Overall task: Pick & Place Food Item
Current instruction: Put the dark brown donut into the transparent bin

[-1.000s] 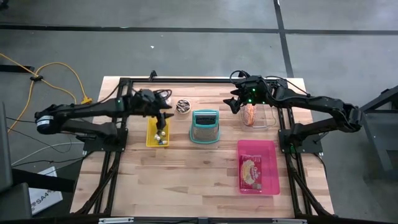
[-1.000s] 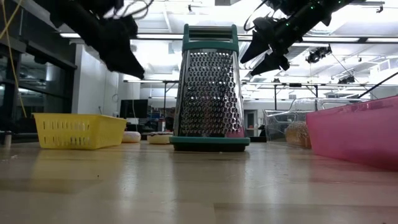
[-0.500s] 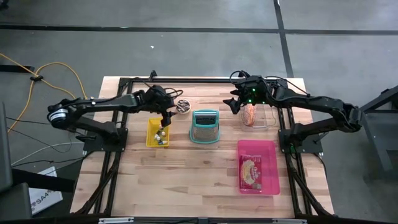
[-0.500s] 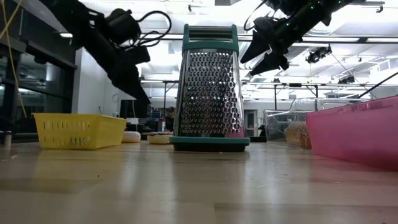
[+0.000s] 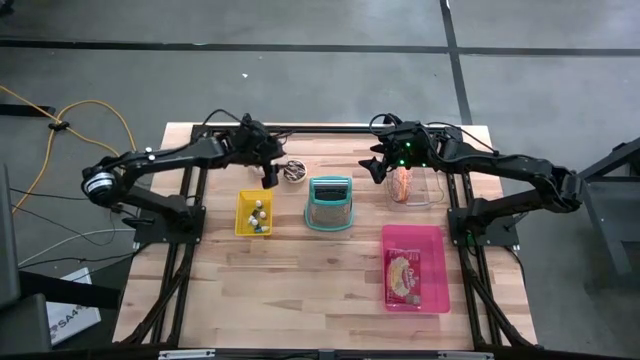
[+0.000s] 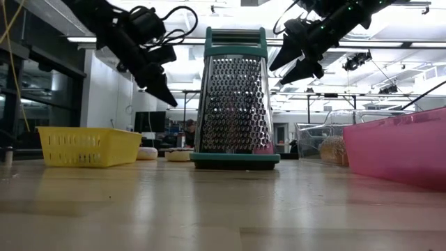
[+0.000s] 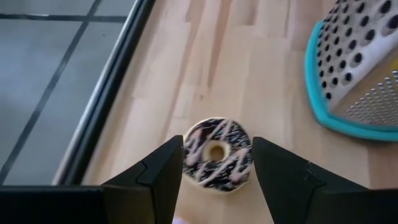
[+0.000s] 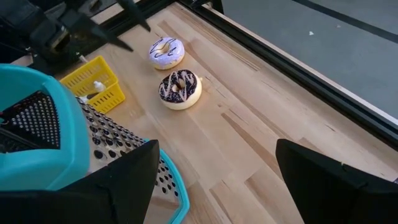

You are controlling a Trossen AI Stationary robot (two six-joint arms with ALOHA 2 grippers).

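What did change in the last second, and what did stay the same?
The left gripper moved from above the yellow basket toward the table's back edge and now hangs open over the donuts, holding nothing. The right gripper, grater and pink bin stayed put.

Grater (image 5: 329, 203), pink bin (image 5: 440, 266), yellow basket (image 5: 241, 213)

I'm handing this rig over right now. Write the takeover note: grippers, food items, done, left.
Left gripper: jaws open, above the chocolate donut near the table's far edge, holding nothing.
Right gripper: open, empty, waiting beside the clear container.
A lavender-iced donut lies next to the chocolate one; the grater stands mid-table, yellow basket to its left, pink bin on the right.
Done: no donut picked.
Left: grasp, lift, place.
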